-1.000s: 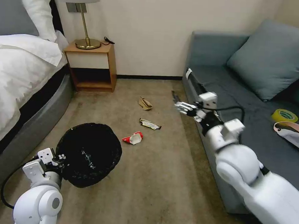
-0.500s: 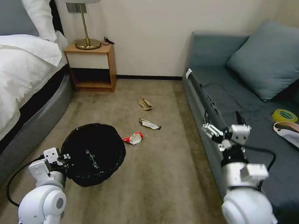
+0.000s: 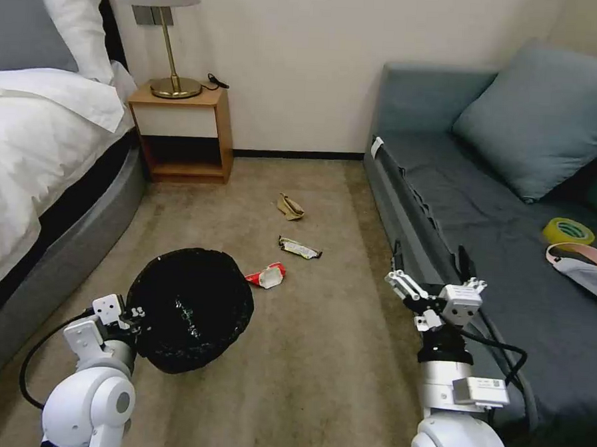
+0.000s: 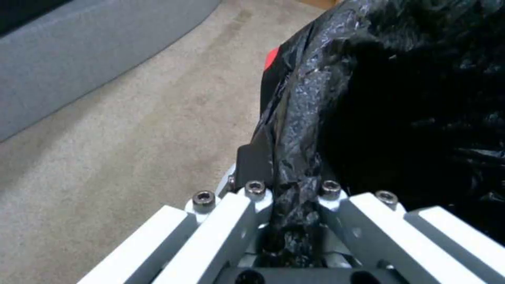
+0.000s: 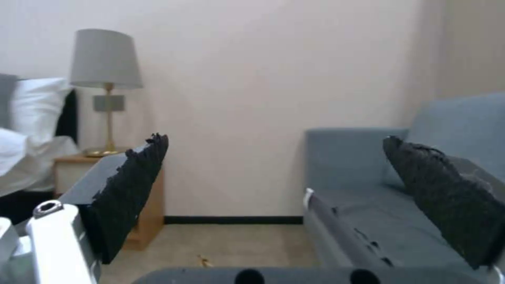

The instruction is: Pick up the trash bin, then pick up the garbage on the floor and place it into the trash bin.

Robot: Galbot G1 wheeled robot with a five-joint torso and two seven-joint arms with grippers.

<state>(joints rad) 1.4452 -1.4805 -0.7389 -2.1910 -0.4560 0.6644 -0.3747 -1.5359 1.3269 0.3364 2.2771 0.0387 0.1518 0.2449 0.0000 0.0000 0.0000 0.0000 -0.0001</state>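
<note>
While left tool (image 4: pixel 294 205) pinches trash bin (image 3: pixel 190 308) bag rim, right tool (image 3: pixel 431 270) gapes wide, empty; no legible writing.

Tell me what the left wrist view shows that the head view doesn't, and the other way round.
Left wrist alone: the left gripper fingers pinching the black bag at the trash bin rim, up close. Head alone: the open right gripper raised beside the sofa, the snack wrapper, the tan paper, the red-and-white wrapper. Both: the bin, the carpet.
</note>
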